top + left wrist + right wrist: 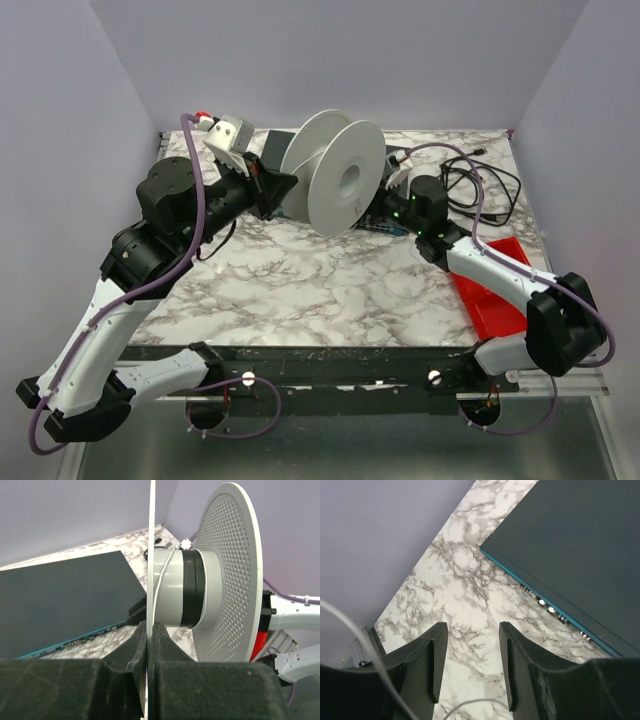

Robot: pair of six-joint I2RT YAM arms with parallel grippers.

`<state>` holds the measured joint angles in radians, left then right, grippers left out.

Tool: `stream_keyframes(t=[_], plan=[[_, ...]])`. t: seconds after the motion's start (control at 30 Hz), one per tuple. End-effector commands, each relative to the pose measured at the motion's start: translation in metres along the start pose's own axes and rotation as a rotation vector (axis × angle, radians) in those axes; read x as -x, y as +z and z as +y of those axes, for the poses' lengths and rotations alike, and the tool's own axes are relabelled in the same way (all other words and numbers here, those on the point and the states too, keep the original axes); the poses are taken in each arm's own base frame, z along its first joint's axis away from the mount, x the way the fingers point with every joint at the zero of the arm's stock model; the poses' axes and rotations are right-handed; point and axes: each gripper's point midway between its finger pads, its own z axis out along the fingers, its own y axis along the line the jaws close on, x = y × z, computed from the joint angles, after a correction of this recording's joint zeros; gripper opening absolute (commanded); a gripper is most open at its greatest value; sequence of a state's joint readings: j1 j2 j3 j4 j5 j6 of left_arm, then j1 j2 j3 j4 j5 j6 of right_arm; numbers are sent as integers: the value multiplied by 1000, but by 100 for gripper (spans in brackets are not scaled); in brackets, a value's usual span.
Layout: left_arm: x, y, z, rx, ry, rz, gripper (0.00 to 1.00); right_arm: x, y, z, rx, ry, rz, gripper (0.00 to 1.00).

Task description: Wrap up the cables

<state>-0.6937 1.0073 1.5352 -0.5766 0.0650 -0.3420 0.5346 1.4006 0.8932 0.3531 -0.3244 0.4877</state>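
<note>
A white spool (pixel 335 172) is held up in the air above the back of the marble table (pixel 330 290). My left gripper (pixel 285 190) is shut on the spool's thin near flange (pixel 151 555), which sits pinched between its pads (pixel 150 627). The thin white wire (pixel 159 587) runs over the spool's grey hub (pixel 177 587). My right gripper (pixel 474 630) is open and empty above the marble, mostly hidden behind the spool in the top view (pixel 388 207). A loop of the white wire (pixel 465 705) lies under its jaws, and another strand (pixel 350 625) crosses at the left.
A dark flat box with a teal edge (pixel 268 146) lies behind the spool; it also shows in the left wrist view (pixel 65 600) and the right wrist view (pixel 570 545). Thicker black cords (pixel 485 185) lie at the back right. A red tray (pixel 491 316) sits at the right edge.
</note>
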Motion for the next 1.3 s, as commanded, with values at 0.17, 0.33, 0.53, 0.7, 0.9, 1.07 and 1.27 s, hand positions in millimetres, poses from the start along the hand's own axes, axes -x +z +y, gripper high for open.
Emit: stream_keyframes(t=[0.17, 0.33, 0.53, 0.7, 0.9, 1.07, 1.27], plan=[[70, -6, 0, 61, -51, -223, 0, -40, -7, 1, 75, 81, 58, 55], [80, -5, 13, 139, -70, -257, 0, -68, -19, -5, 64, 121, 101, 55], [84, -5, 30, 237, -108, -294, 0, -89, -37, -7, 54, 143, 131, 55], [85, -6, 40, 290, -130, -319, 0, -103, -48, -2, 69, 182, 149, 55], [83, -4, 53, 354, -146, -334, 0, -114, -59, 2, 66, 213, 164, 54], [78, 0, 62, 400, -150, -338, 0, -118, -68, 2, 38, 213, 170, 44], [71, 8, 83, 494, -173, -349, 0, -114, -73, 11, 20, 194, 184, 16]])
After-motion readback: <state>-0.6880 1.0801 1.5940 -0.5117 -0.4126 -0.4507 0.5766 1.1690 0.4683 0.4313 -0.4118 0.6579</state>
